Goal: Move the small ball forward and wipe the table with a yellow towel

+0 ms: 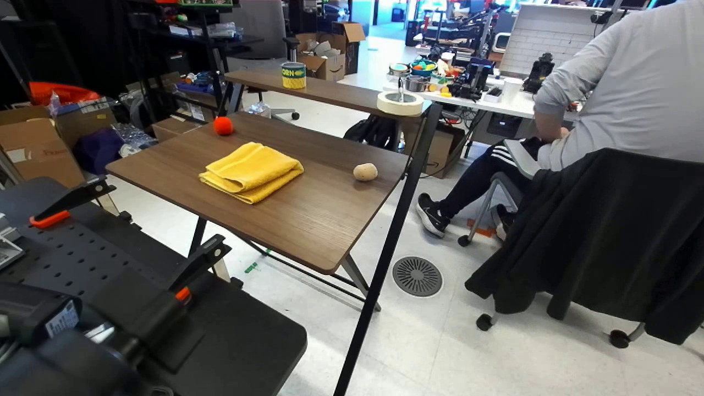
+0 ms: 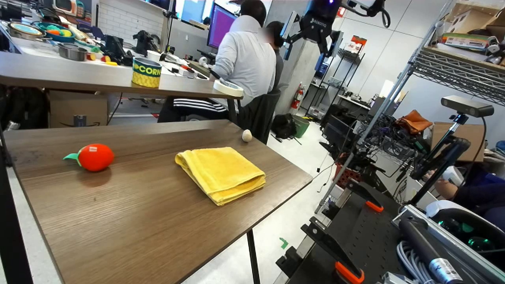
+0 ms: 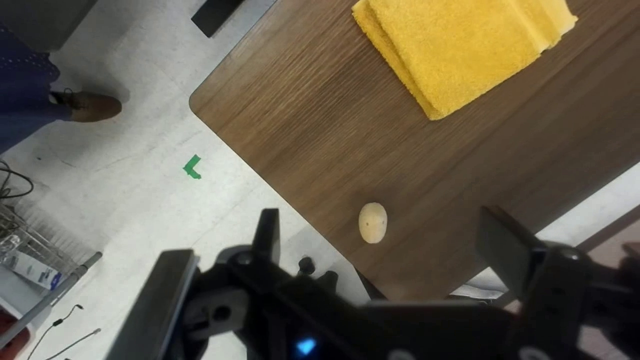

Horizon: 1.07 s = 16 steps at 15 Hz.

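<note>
1. The ball point(image 1: 365, 172), tan and somewhat longer than round, is on the counter point(image 1: 316, 231), close to one edge and near a corner.
2. The towel point(image 2: 221, 173) lies folded on the same counter, apart from the ball.
3. The claw point(image 2: 303, 55) is high in the air and released: its fingers stand wide apart. In the wrist view the ball appears between them, but it lies far below.
4. The red toy point(image 2: 96, 157) rests near the opposite end of the counter; a green piece point(image 2: 72, 156) sticks out from its side.
5. Behind, a narrow shelf point(image 1: 338, 92) stands higher than the counter. It carries the can point(image 2: 146, 73), upright, and the tape point(image 2: 228, 88), flat at the end.
6. A person point(image 1: 649, 82) sits past the ball's end of the counter, with the back toward the camera in both exterior views.
</note>
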Tool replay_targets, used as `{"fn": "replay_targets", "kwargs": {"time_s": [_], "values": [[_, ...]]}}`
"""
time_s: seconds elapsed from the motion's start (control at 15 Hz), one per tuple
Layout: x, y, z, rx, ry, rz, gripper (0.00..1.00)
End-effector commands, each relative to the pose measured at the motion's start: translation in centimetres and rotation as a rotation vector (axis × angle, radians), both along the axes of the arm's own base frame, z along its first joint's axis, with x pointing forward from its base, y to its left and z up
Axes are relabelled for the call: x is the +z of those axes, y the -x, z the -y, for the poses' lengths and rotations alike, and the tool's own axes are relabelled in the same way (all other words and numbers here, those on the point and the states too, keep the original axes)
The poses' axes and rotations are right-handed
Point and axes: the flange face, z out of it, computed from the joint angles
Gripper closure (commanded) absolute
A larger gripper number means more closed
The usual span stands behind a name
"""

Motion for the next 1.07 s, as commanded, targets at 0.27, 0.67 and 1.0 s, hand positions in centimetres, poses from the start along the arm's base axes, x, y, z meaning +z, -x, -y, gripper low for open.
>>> {"fn": "replay_targets", "kwargs": {"time_s": [0.27,0.67,1.0], "values": [[-8.6,-6.2,1.8,-0.079,-0.096,0.302,0.00],[-19.4,-11.0,3.1,-0.263,-0.085,0.265,0.00],[-20.5,-10.4,3.2,-0.246,-0.079,0.270,0.00]]}}
